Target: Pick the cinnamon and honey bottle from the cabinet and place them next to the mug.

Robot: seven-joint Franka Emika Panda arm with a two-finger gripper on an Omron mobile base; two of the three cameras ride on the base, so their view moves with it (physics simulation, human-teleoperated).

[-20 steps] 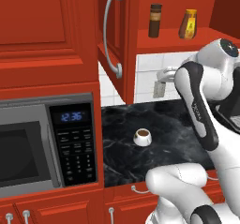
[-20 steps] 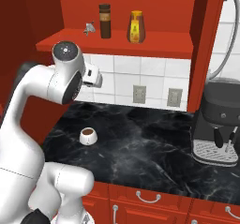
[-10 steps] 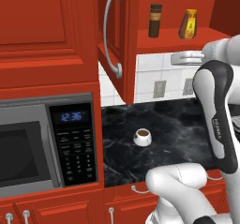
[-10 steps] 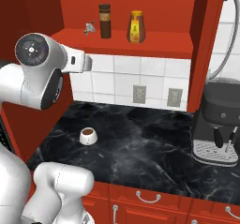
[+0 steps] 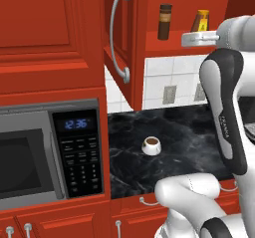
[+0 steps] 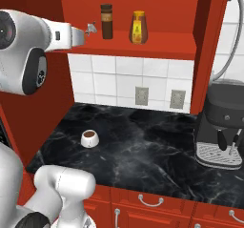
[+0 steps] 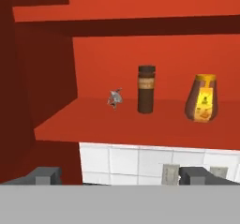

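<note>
The cabinet's door (image 5: 121, 38) stands open, baring its red shelf (image 6: 143, 47). On the shelf the dark brown cinnamon (image 6: 106, 21) stands upright to the left of the amber honey bottle (image 6: 138, 27), a small gap between them. In the hand view the cinnamon (image 7: 146, 89) is at centre and the honey bottle (image 7: 202, 98) to its right, both some way ahead. My gripper (image 7: 122, 176) is open and empty, held at shelf height in front of the cabinet (image 6: 79, 35), left of the cinnamon. Below on the black counter sits the white mug (image 6: 89, 138), brown liquid inside.
A small grey object (image 7: 115, 98) lies on the shelf left of the cinnamon. A microwave (image 5: 45, 155) is at the counter's left end and a coffee machine (image 6: 223, 124) at its right. Wall outlets (image 6: 141, 96) sit in the tiled backsplash. Red drawers (image 6: 152, 203) run below.
The arm has swung up and the hand has risen from backsplash height to shelf level, facing into the cabinet. The bottles and the mug have not moved.
</note>
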